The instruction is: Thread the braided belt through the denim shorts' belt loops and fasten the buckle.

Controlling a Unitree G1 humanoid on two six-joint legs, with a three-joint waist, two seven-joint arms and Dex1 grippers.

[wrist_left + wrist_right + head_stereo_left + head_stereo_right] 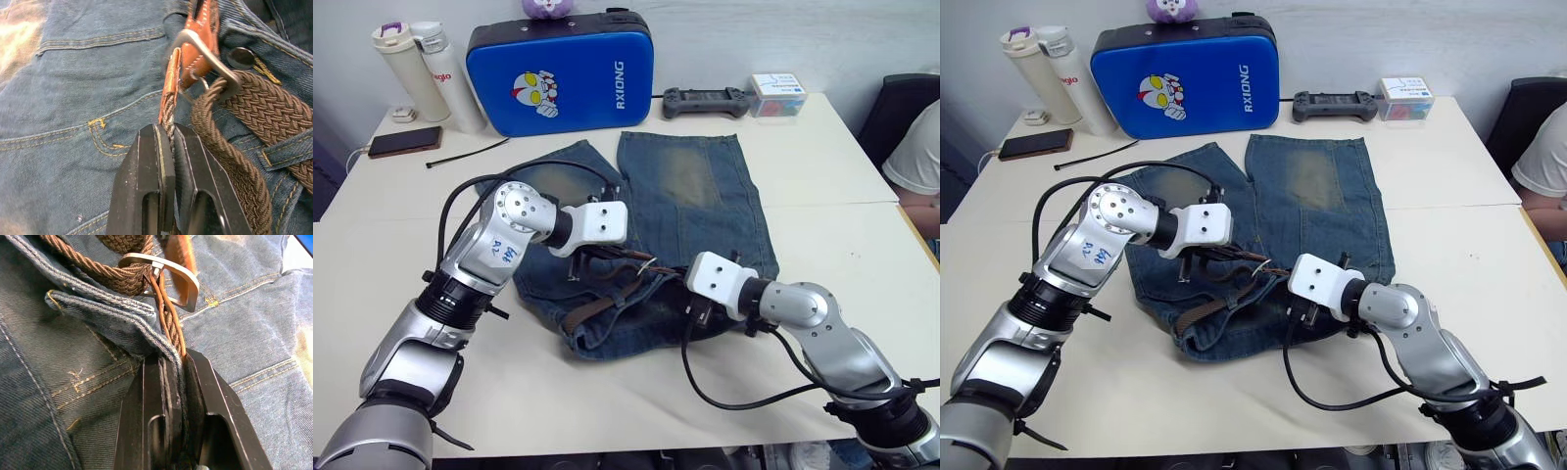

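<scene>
The denim shorts [690,191] lie flat on the white table, waistband toward me and bunched up. The braided belt [254,110] runs along the waistband, under a belt loop [286,151]. Its tan leather tip passes through the silver buckle [208,51]. My left gripper [167,147] is shut on the belt's strap just behind the tan tip. My right gripper [173,369] is shut on the strap's edge together with a fold of waistband, just below the buckle [168,276]. From the head, both grippers [607,257] [693,308] meet over the crumpled waistband, where a stretch of belt [595,310] shows.
At the back of the table stand a blue case [558,73], two bottles [423,69], a phone [403,142], a black cable tie [465,152], a game controller [705,100] and a small box [778,95]. A person [915,162] sits at the right edge.
</scene>
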